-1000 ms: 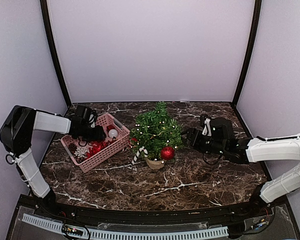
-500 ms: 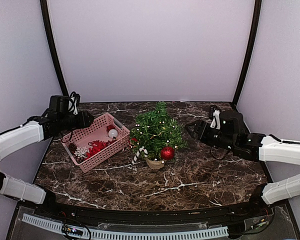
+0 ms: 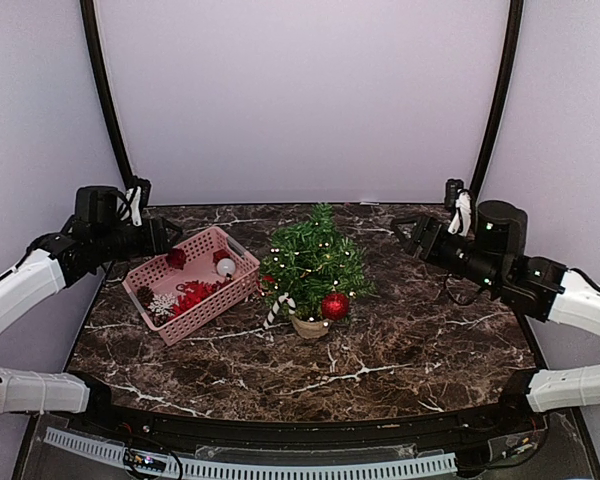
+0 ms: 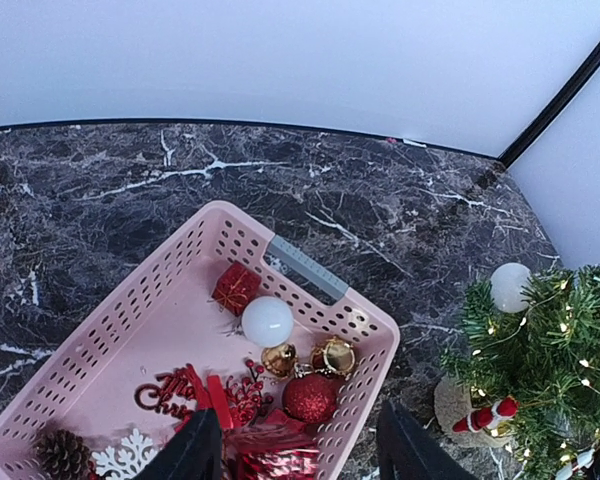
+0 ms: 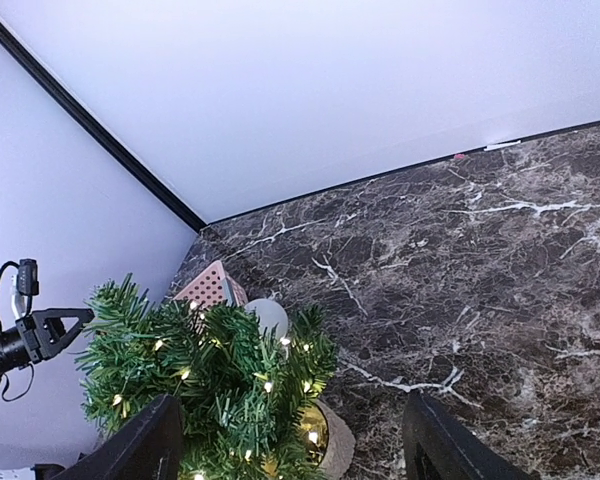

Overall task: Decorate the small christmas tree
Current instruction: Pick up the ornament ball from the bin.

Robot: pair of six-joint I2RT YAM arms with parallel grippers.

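Flanking small christmas tree [image 3: 313, 258]: L gripper [image 3: 168, 237], R gripper [image 3: 403, 233], jaws apart.

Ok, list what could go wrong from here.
1. The small christmas tree stands in a narrow pot; a push from the open right gripper could tip it.
2. The candy cane sits low at the tree's edge and might be knocked loose.
3. Ornaments lie crowded in the pink basket; the open left gripper may snag two at once.
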